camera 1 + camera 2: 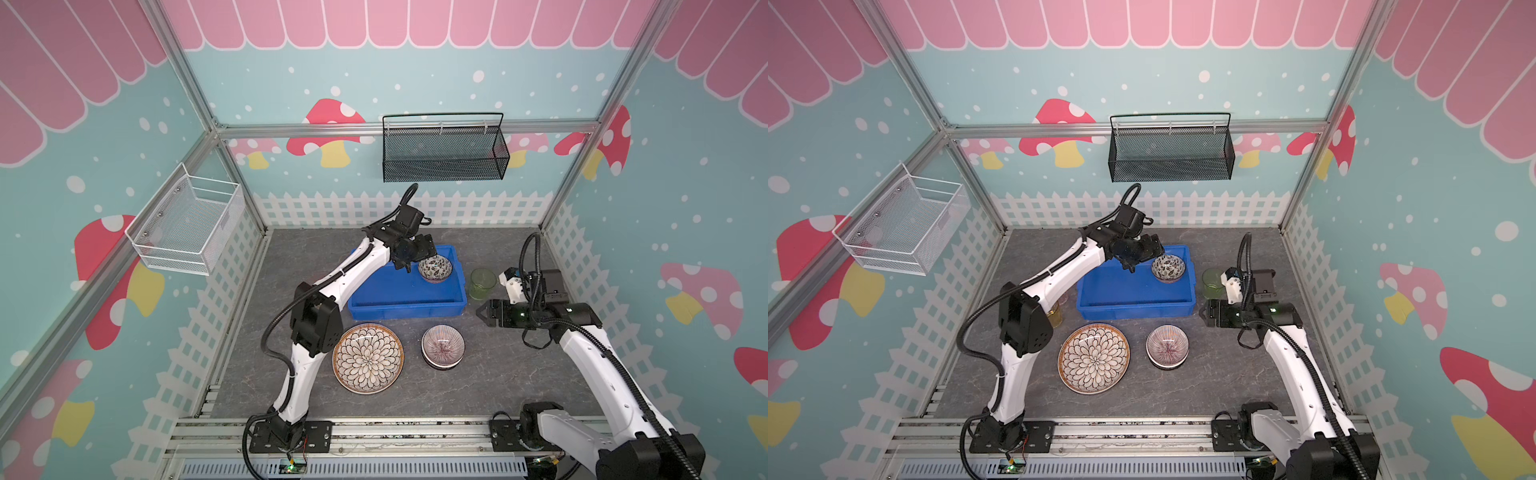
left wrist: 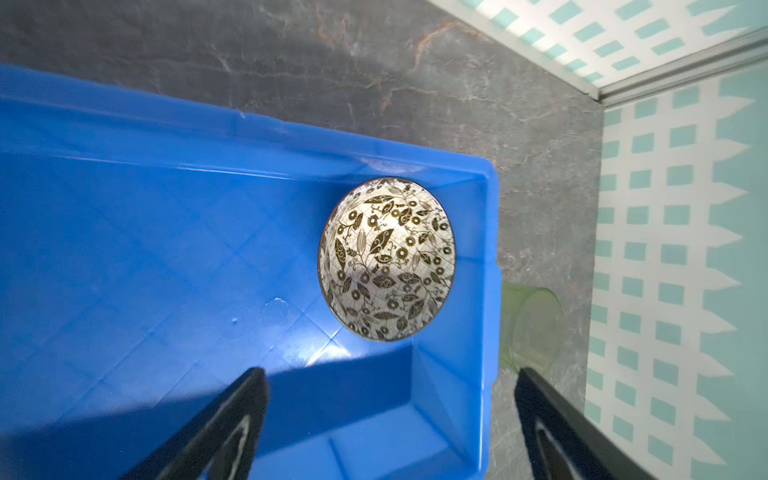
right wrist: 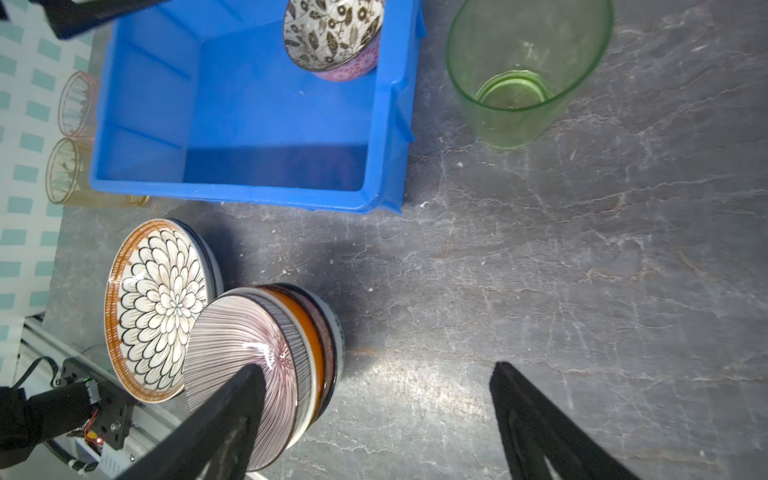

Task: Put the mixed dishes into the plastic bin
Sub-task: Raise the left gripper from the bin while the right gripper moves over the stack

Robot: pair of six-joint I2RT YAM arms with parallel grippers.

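The blue plastic bin stands mid-table. In its far right corner a bowl rests, leaf-patterned inside and pink-patterned outside. My left gripper hovers just left of that bowl, open and holding nothing. In front of the bin lie the brown-rimmed petal plate and a stack of bowls with a striped one on top. A green cup stands right of the bin. My right gripper is open and empty, over bare table near the cup.
An amber cup and a pink cup stand left of the bin, mostly hidden behind my left arm in the top views. A black mesh basket hangs on the back wall, a white wire basket on the left wall.
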